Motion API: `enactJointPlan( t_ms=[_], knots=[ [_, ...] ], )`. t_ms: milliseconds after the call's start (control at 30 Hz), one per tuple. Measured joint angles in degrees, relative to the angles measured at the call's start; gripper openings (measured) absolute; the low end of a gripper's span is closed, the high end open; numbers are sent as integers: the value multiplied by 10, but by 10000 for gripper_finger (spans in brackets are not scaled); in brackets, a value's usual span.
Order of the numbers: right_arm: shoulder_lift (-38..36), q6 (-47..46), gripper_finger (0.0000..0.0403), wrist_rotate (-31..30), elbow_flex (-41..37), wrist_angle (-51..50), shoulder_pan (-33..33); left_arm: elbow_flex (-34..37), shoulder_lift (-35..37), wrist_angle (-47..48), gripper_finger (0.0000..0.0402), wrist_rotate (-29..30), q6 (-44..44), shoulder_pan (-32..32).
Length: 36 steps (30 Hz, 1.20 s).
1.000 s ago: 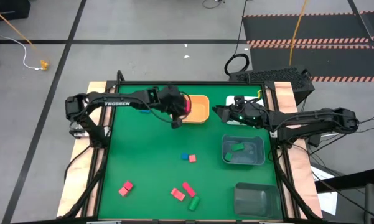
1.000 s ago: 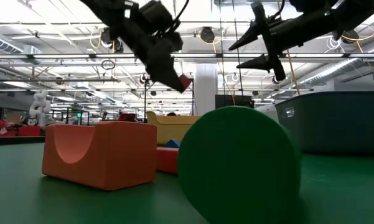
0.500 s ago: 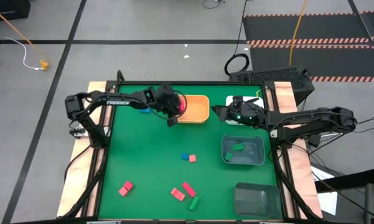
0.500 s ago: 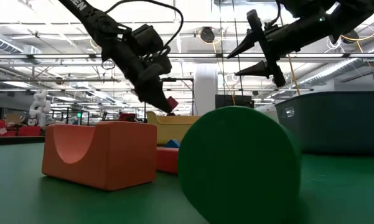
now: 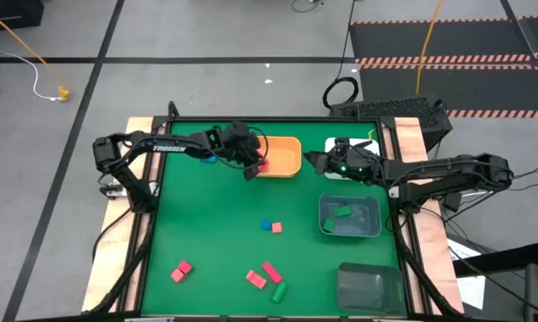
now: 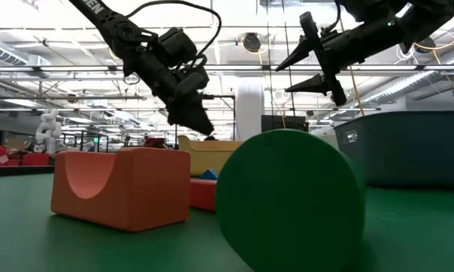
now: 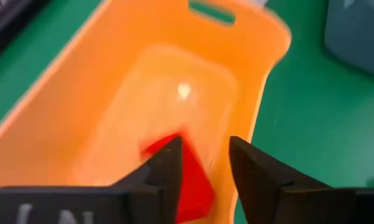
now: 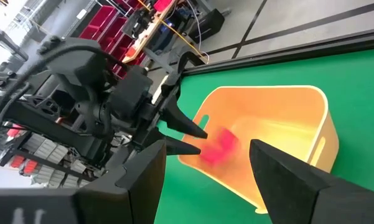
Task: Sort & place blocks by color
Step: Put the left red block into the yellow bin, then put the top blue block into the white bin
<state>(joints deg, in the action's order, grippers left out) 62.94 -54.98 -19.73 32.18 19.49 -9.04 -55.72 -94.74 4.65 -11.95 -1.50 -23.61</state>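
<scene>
One red block (image 8: 219, 147) that was clamped in the left hand (image 7: 202, 163) a second ago is now free, falling into the orange bin (image 5: 280, 156) just under and ahead of the released, parted fingers (image 7: 163, 171); the hand has dropped from above the bin to its near rim. The right hand (image 5: 310, 161), open and empty, hovers unchanged beside the bin's far side. Most remaining blocks (image 5: 270, 227) lie at the middle and front of the green bench (image 5: 206, 233), two green ones in the grey bin (image 5: 349, 216); behind is an open workshop with ceiling trusses.
</scene>
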Motion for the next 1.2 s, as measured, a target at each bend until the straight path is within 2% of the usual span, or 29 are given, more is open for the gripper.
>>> enactJointPlan(
  t_ms=[167, 267, 467, 567, 667, 933, 1200],
  knots=[
    [0, -12, 222, 2, 0, 0, 0, -9, 18, -1, 171, -17, 7, 1],
    [0, -13, 222, 3, 0, 0, 0, -19, 46, 55, 178, -13, 45, -2],
    [0, -14, 222, 3, 0, 4, 0, -28, 132, 187, 179, 87, 185, -34],
    [0, -10, 222, 3, 0, 4, 0, -27, 149, 260, 179, 127, 246, -65],
    [0, -1, 222, 3, 0, 4, 0, -26, 142, 341, 179, 135, 314, -104],
    [0, 6, 222, 3, 0, 4, 0, -27, 82, 426, 179, 136, 447, -164],
    [0, 6, 222, 3, 0, 4, 0, -26, 38, 423, 179, 137, 465, -178]
  ],
)
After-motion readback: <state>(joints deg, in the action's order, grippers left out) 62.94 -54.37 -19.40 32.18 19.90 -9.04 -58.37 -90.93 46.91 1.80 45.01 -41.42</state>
